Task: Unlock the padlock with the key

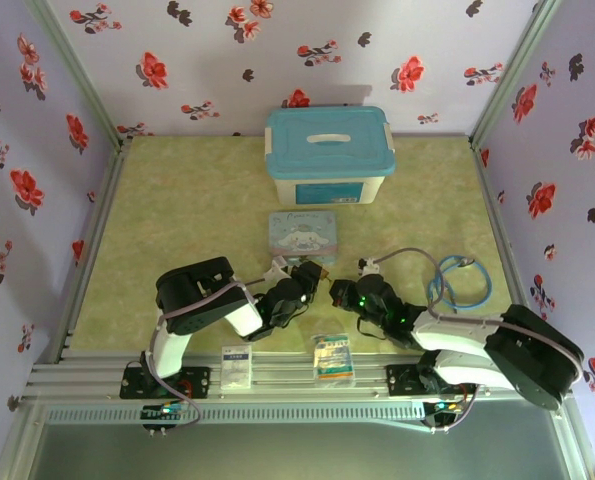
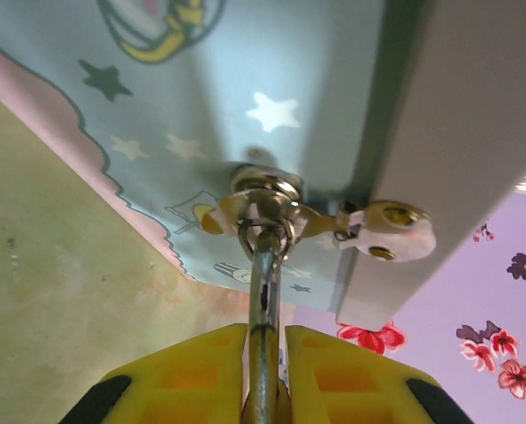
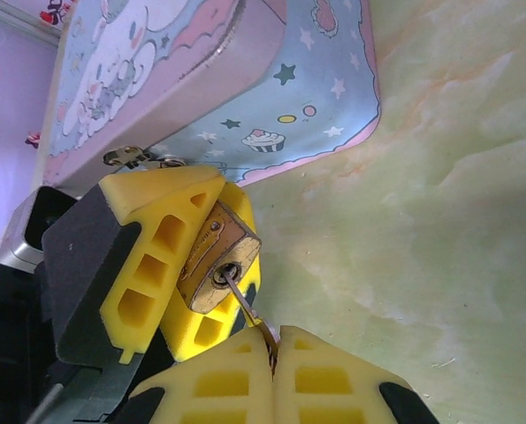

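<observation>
Left jaws clamp the padlock [image 3: 211,265] just beside the tin [image 3: 316,97]; right jaws pinch the key [image 3: 239,296], its tip seated in the keyhole [image 3: 224,276]. Insertion looks done; the turn that opens it is left.

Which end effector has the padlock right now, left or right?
The left end effector: it clamps the brass padlock by its body. The right end effector pinches the key instead, its tip at the keyhole.

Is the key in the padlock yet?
In: the key runs from the right gripper into the keyhole of the padlock.
</observation>
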`<state>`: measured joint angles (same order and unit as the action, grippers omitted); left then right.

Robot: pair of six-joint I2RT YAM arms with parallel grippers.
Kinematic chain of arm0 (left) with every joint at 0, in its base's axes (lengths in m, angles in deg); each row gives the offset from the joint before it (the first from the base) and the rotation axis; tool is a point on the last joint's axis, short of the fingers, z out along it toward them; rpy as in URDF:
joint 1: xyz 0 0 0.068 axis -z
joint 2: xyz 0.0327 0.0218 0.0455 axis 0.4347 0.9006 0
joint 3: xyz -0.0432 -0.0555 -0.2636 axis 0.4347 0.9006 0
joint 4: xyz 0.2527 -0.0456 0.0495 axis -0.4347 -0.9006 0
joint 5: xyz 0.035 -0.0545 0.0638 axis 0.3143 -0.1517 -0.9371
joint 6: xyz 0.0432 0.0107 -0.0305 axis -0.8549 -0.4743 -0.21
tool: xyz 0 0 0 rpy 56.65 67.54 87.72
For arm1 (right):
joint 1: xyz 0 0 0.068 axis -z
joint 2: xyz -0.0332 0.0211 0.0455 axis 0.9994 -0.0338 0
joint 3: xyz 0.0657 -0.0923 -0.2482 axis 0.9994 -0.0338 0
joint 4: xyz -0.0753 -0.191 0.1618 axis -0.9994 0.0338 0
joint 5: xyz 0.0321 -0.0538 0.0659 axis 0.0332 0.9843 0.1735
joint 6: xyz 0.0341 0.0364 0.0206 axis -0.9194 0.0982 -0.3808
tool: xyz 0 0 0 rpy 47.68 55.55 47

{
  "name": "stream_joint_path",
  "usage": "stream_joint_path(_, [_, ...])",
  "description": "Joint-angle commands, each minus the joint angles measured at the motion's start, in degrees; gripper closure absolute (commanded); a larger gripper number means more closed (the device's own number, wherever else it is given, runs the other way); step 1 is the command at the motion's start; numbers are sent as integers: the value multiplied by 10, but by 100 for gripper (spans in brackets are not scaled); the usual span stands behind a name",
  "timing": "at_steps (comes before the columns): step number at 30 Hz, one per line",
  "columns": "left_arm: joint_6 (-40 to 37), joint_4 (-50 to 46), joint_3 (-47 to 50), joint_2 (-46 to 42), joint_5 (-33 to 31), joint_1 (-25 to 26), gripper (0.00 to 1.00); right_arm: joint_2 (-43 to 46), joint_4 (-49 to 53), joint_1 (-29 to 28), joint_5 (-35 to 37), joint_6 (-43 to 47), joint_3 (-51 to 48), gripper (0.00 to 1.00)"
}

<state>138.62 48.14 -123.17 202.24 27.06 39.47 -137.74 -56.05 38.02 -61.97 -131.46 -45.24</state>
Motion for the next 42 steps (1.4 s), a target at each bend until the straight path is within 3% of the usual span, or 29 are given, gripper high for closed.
stream_joint_path(1, [1,44,-15,-10,56,19,100,-21,-44,-1,-4,7,21,100])
stream_joint_path(7, [-2,45,-12,-9,58,23,100,-15,-83,6,-35,-35,29,100])
stream_joint_path(11, [-14,45,-10,-15,59,24,100,-33,-127,51,-118,-76,27,100])
stream_joint_path(17, [-9,45,-6,-12,62,24,100,-17,-100,79,-167,-80,29,100])
stream_joint_path(23, [-11,45,-3,-14,65,24,100,34,4,131,-207,-46,30,100])
stream_joint_path(29, [-25,44,-6,-14,64,23,100,-39,-100,156,-297,-98,28,100])
stream_joint_path(34, [-27,44,-7,-13,64,24,100,-70,-146,158,-309,-136,27,100])
stream_joint_path(39, [-21,44,-8,-7,69,24,100,-46,-72,171,-313,-109,42,100])
stream_joint_path(42, [-17,44,-10,-5,73,24,100,-9,99,161,-271,-9,85,100])
